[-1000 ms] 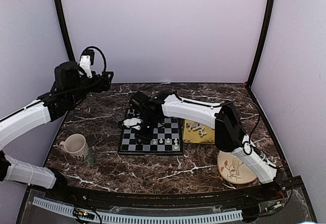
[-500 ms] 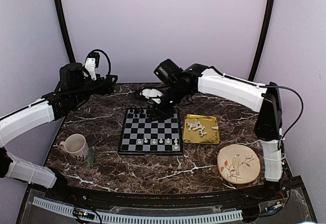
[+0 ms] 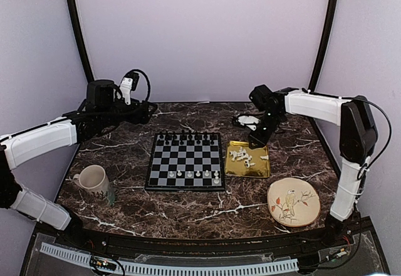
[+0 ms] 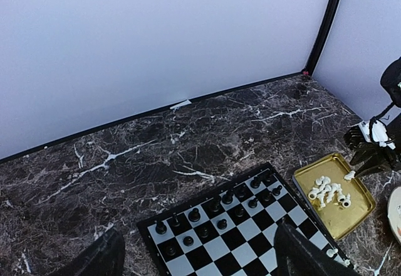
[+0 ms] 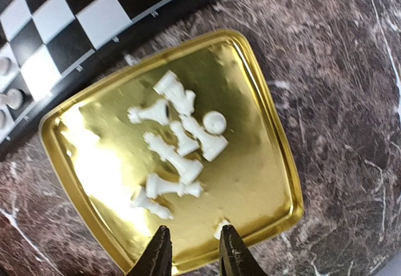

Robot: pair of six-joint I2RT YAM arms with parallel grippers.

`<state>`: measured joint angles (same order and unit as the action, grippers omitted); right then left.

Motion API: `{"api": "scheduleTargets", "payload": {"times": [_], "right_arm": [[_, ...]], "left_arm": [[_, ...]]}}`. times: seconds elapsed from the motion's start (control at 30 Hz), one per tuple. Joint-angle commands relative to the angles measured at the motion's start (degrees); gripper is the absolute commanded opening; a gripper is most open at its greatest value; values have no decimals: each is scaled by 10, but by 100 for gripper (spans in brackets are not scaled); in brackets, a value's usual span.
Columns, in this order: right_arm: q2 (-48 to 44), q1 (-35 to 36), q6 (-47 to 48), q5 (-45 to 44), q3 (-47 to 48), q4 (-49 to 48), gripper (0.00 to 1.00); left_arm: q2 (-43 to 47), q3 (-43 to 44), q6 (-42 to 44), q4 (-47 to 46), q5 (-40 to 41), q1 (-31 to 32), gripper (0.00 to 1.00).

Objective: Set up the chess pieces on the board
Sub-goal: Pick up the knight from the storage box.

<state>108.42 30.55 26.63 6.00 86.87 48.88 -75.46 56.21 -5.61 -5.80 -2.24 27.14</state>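
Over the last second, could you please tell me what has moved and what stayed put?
The right gripper rose from the near left part of the small black-and-silver checked chessboard and swung right; it now hangs open over the shiny gold square tray of loose white plastic chessmen. The left gripper drifted slightly right, open and empty. Board, cream mug and bird-painted round plate kept their places.

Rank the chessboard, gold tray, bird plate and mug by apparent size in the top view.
1. chessboard, clearly largest.
2. bird plate.
3. gold tray, close behind the plate; the plate sits nearer the camera, so that order is unsure.
4. mug, smallest.
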Motion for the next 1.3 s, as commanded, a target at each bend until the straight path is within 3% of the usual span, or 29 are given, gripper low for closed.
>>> {"api": "scheduleTargets", "payload": {"times": [0.0,0.37,0.83,1.03,1.27], "right_arm": [[-3,-13,47,-96,1,16,27],[79,-15,102,-140,52,100,28],[128,-15,105,-162,55,113,28],[136,-15,105,-182,50,107,26],[141,-15,93,-180,56,99,13]], "left_arm": [[3,19,0,7,-25,-4,85],[3,24,-5,14,-43,-4,84],[1,24,-7,14,-43,-3,84],[-3,24,-10,14,-44,-4,84],[-3,25,-12,14,-45,-4,84]]}}
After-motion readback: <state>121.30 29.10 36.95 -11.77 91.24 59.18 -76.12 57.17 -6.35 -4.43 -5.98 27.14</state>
